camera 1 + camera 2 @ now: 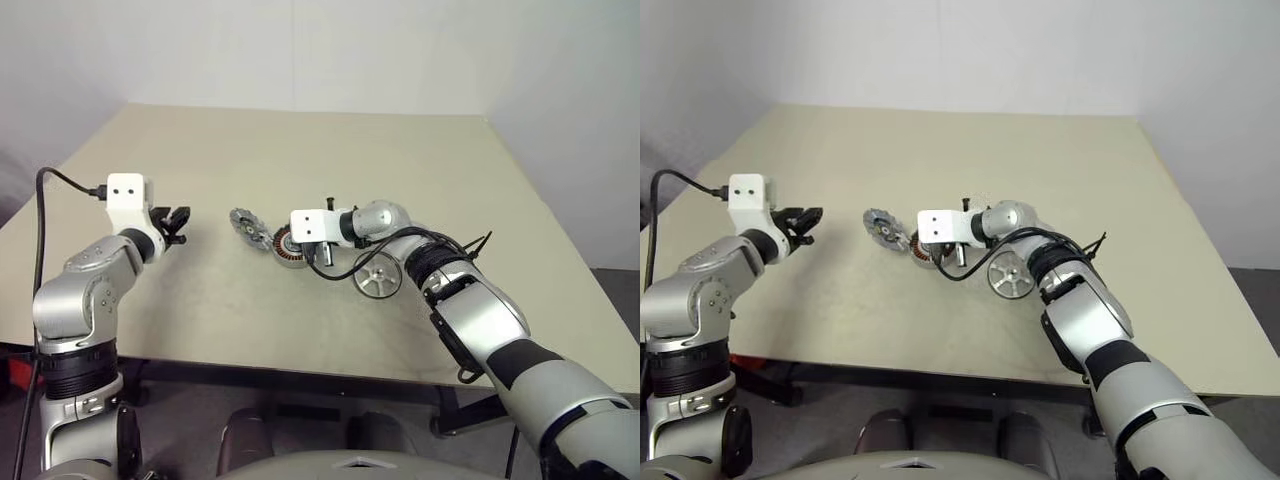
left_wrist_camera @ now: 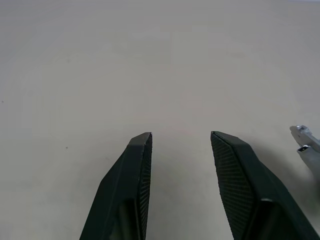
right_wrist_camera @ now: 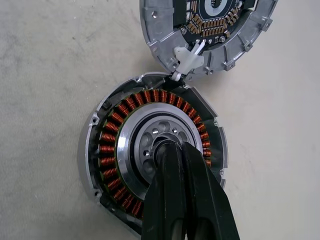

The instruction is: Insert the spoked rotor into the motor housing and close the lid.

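Note:
The motor housing (image 3: 107, 150), a dark ring with copper windings and a silver centre, lies open-side up on the table (image 1: 300, 150). My right gripper (image 3: 173, 149) is shut, its tips resting on the housing's silver hub. Just beyond the housing the lid (image 3: 210, 30) lies inner side up, joined to it by a white connector. In the left eye view the lid (image 1: 247, 228) is left of the housing (image 1: 287, 248). The spoked rotor (image 1: 378, 281), a silver wheel, lies flat beside my right forearm. My left gripper (image 1: 173, 222) hovers open and empty, left of the lid.
The beige table has free room behind and to the left of the parts. A black cable (image 1: 340, 270) loops from my right wrist over the table near the rotor. The table's front edge (image 1: 300, 365) runs close below the arms.

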You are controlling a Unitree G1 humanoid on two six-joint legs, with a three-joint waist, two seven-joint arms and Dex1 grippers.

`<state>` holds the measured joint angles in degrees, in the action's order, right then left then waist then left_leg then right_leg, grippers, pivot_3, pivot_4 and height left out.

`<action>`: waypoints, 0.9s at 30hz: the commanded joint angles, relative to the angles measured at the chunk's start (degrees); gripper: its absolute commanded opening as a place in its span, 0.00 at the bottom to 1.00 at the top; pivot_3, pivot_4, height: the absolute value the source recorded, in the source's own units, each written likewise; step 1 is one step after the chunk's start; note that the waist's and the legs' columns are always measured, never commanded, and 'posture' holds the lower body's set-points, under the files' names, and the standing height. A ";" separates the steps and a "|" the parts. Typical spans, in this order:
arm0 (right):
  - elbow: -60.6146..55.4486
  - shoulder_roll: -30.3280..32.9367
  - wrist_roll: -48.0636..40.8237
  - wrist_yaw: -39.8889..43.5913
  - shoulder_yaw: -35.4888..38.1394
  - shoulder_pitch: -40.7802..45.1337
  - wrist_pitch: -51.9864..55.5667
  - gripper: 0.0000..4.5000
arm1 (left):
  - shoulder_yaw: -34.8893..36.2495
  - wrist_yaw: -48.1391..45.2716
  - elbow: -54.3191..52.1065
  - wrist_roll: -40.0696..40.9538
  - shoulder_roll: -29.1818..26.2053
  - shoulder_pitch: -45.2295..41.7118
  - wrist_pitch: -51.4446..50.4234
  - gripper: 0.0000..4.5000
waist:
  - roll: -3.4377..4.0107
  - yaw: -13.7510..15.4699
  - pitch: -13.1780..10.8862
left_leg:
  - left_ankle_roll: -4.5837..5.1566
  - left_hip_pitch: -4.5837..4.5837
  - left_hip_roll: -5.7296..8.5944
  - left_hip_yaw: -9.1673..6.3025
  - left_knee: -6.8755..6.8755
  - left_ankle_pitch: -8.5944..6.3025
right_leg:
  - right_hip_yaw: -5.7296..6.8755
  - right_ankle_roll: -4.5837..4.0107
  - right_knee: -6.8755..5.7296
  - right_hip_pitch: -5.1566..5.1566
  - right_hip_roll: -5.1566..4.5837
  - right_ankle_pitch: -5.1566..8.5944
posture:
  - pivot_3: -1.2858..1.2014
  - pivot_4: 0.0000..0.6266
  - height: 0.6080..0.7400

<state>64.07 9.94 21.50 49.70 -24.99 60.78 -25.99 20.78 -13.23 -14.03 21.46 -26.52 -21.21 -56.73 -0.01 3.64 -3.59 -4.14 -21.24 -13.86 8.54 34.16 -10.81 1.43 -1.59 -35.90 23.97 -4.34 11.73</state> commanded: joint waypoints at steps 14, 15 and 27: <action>-0.37 -0.04 -0.23 -1.26 0.89 0.67 -0.13 0.01 | 0.65 0.02 -0.56 0.38 -0.57 -0.88 1.36 0.44 | 0.00 -0.48 0.00 | 0.00 -0.03 0.00 0.00 -0.02 0.00 | 0.01 0.00 0.04 0.01 0.00 0.00 | 0.52 0.00 1.00; -1.19 0.20 -0.64 -0.94 1.18 0.74 -0.43 0.01 | 0.45 0.05 -0.47 0.35 -0.39 -0.91 1.44 0.44 | 0.00 -0.49 0.00 | 0.00 -0.03 0.00 0.00 -0.02 0.00 | 0.01 0.00 0.04 0.01 0.00 0.00 | 0.52 0.00 1.00; -8.16 0.16 -4.15 3.18 2.66 -2.67 1.71 0.01 | -0.15 -0.15 0.48 0.33 -0.03 -1.06 1.93 0.44 | 0.00 -0.79 0.00 | 0.01 -0.07 0.00 0.00 -0.01 -0.01 | 0.02 0.00 0.05 0.02 0.00 0.00 | 0.52 0.00 1.00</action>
<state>57.35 10.37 18.43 52.75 -22.93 58.70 -24.68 20.02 -13.37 -12.69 21.46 -25.99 -21.23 -56.10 -0.01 2.85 -3.59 -4.13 -21.31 -13.86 8.54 34.15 -10.82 1.45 -1.60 -35.84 23.99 -4.34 11.73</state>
